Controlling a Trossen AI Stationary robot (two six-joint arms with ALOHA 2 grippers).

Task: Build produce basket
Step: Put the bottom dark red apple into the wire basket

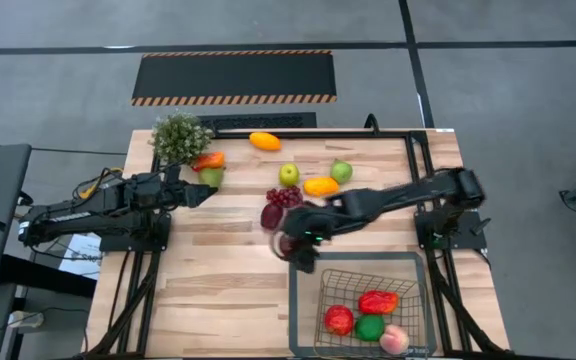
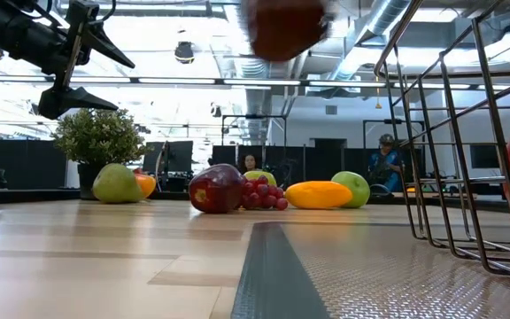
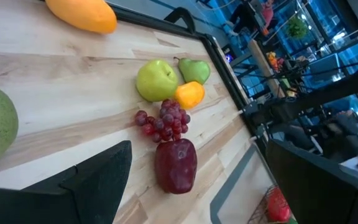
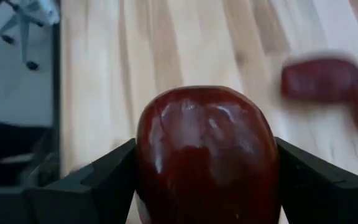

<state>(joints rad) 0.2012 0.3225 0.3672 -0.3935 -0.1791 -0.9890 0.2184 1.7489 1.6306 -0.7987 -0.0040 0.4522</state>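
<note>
Glossy and dark maroon, a rounded apple (image 4: 205, 155) fills the lower middle of the right wrist picture, clamped between the two matte black fingers (image 4: 98, 180) of the right pincer (image 1: 293, 243). Seen from above, that pincer sits just left of centre, over bare wood beside the upper left corner of the basket (image 1: 302, 310). From table height the apple shows as a blurred red shape near the top edge, well above the worktop (image 1: 218, 260), which is pale planked wood with visible grain.

At the lower right of the overhead picture, the basket is a rectangle of thin dark wire mesh on a flat mat with a grey border. Inside lie a red tomato (image 1: 339, 320), a long red pepper (image 1: 378, 301), a round green fruit (image 1: 370, 327) and a pinkish peach (image 1: 395, 340).

Just below centre, a second maroon apple (image 1: 272, 215) touches a knobbly purple grape bunch (image 1: 286, 196). Near them are a smooth green apple (image 1: 289, 174), a green pear (image 1: 341, 171) and two oval orange mangoes (image 1: 320, 186).

At the left, the left pincer (image 1: 200, 192) stands wide and empty, beside a pale green pear (image 1: 212, 177) and below a bushy potted plant (image 1: 179, 137).
</note>
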